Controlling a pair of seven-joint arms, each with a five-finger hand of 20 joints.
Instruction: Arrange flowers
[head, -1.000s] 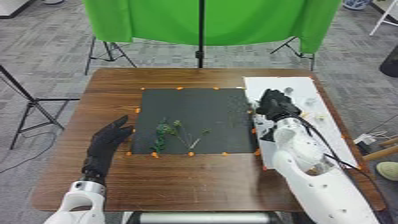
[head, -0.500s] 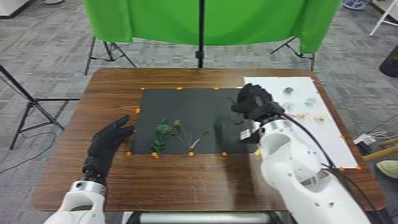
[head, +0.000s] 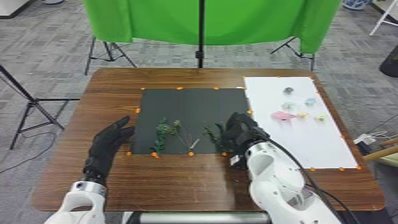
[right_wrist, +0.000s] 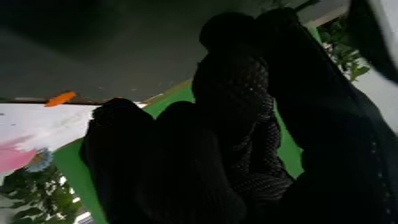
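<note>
Smooth wooden table (head: 169, 185), matt dark mat (head: 178, 107), green cloth (head: 160, 20), right robot hand (head: 237, 131) in rough black fabric

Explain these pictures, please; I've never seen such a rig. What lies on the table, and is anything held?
This is a robot with two white arms, each ending in a black-gloved hand. The head view looks forward and down over the brown wooden table; the wrist view looks past the right hand. On the table lie a dark grey mat with leafy green sprigs, and a white sheet with a pink flower and smaller pale ones. The left hand is open and looks empty. Whether the right holds a sprig is unclear.
</note>
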